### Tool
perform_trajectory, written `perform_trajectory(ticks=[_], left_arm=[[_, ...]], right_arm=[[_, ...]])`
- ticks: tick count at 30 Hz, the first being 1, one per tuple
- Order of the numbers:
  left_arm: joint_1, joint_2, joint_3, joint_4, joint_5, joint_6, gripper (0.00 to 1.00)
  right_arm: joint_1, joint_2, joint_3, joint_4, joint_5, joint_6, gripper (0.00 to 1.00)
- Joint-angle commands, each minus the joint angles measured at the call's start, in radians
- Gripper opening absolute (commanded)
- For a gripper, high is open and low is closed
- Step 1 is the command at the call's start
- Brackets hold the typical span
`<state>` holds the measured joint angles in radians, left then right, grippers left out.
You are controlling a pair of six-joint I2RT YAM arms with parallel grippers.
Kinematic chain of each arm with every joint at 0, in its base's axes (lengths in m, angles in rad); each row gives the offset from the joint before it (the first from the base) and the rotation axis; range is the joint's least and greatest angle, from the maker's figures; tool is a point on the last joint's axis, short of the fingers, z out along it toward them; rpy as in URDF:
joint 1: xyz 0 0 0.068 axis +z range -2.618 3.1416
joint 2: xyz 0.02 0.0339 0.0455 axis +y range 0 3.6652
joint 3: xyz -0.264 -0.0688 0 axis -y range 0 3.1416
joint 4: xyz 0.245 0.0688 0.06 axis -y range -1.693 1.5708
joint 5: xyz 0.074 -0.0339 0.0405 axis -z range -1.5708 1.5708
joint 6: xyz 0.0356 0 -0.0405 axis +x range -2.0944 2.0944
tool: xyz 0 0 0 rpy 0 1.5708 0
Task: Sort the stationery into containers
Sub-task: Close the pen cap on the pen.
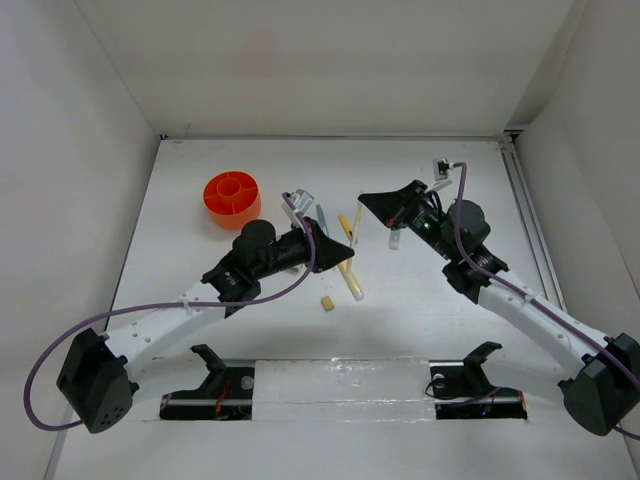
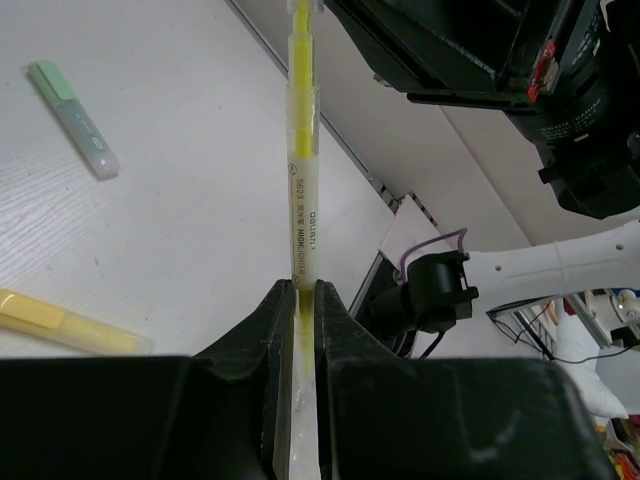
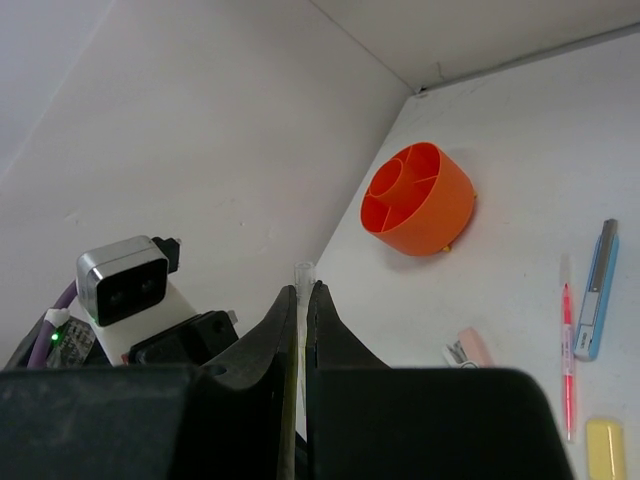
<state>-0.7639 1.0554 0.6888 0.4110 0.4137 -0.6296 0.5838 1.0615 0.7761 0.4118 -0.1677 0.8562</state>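
From above, both arms meet over the middle of the white counter (image 1: 200, 330). The left hand (image 1: 343, 250) and right hand (image 1: 372, 203) sit near each other, so a swing by either could knock the other. The round bright orange plastic cup with inner dividers (image 1: 232, 198) stands well apart, toward the back left. A tiny tan cube eraser (image 1: 326, 303) lies just in front of the left hand.

On the left wrist camera, my left hand (image 2: 305, 300) is clamped on a translucent yellow plastic highlighter (image 2: 303, 180), gripped near one end with the long printed barrel sticking out. The barrel looks smooth and hard, so I judge it could pivot or slide in the jaws if I move fast. A pale green-grey capped marker (image 2: 76, 120) and a pale yellow marker (image 2: 60, 325) lie flat on the counter below.

On the right wrist camera, the right hand (image 3: 303, 300) is pressed together on a thin clear-tipped pen (image 3: 303, 270). Such a slim grip may twist. The cup looks light and glossy, so a pen catching a divider could tip it. A slim pink-red pen (image 3: 568, 350), a flat grey-blue utility knife and a small pink-grey block (image 3: 470, 348) wait beside it.
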Motion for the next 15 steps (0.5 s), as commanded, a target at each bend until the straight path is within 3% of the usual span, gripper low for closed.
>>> perform_trajectory(ticks=[1, 15], left_arm=[[0.003, -0.046, 0.026, 0.045, -0.029, -0.001, 0.0], [0.003, -0.055, 0.035, 0.044, -0.075, -0.001, 0.0]], right_arm=[[0.011, -0.012, -0.006, 0.03, 0.016, -0.034, 0.0], [0.05, -0.012, -0.006, 0.012, 0.056, -0.052, 0.0]])
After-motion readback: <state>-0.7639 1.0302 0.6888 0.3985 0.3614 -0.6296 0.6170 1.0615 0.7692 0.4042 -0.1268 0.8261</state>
